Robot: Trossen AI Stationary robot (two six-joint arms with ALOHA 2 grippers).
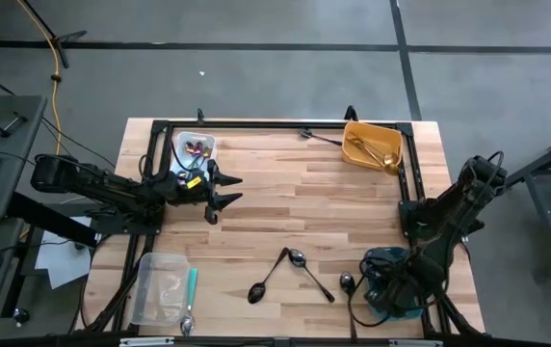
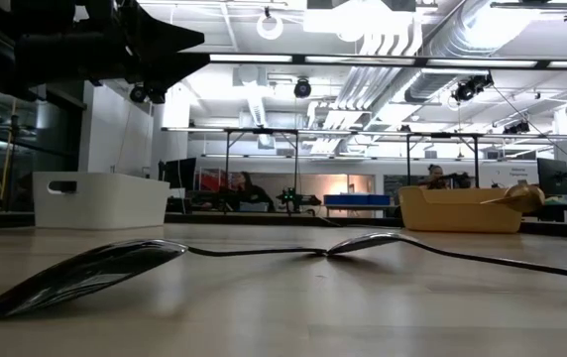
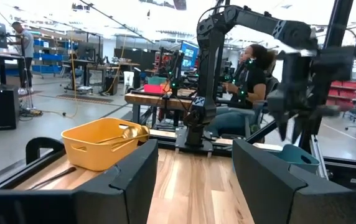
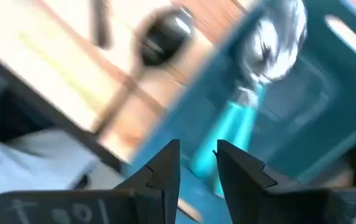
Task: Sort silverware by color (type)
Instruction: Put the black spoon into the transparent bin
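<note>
right hand (image 4: 196,163): poised above the teal bin (image 1: 396,289), its dark wedge-shaped fingers a narrow gap apart and holding nothing; a teal-handled spoon (image 4: 256,81) lies in the bin just ahead of the fingertips, so this looks like a drop just made.
teal-handled spoon: bright rounded silver bowl, smooth teal handle, lying loose inside the bin and free of the fingers.
teal bin: matte plastic with a slotted grip in its wall, set at the desk (image 1: 285,193) corner directly under the right hand, seemingly the home for that colour.
black spoons (image 1: 290,270): two glossy, slim, dark ones lying in an inverted V on the bare wood between the two hands, not yet sorted; a third dark spoon head (image 1: 347,282) rests just beside the teal bin.
left hand (image 1: 225,190): jaws spread wide and empty, hovering beside the white bin (image 1: 195,154) of mixed pieces; it seems to be waiting.
yellow bin (image 1: 372,145): rounded plastic tub with gold utensils, far across the desk from the left hand.
clear bin (image 1: 160,287): see-through, with another teal-handled piece (image 1: 191,299) against its side.
desk: pale plank wood, smooth.
</note>
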